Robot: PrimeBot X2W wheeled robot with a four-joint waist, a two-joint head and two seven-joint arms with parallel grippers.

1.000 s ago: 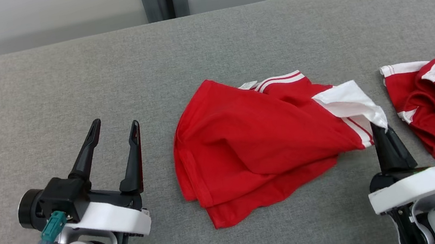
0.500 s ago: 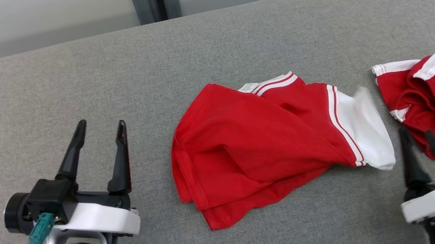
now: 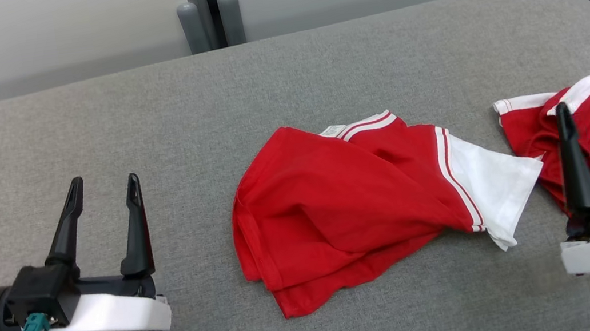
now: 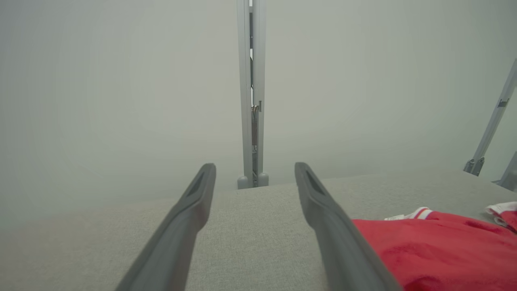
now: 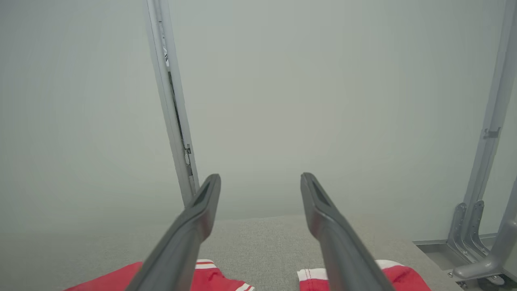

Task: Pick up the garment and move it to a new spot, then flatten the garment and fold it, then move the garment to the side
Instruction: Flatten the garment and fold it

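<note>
the red garment [image 3: 347, 210] lies crumpled in the middle of the grey bench [image 3: 148, 105] (its white-edged end points to the robot's right), with neither gripper touching it. the left gripper [image 3: 102, 181] hangs well to its left, fingers spread and empty. the right gripper [image 3: 588, 102], also spread and empty, overlaps a second red garment [image 3: 526, 127] near the bench's right end.
</note>
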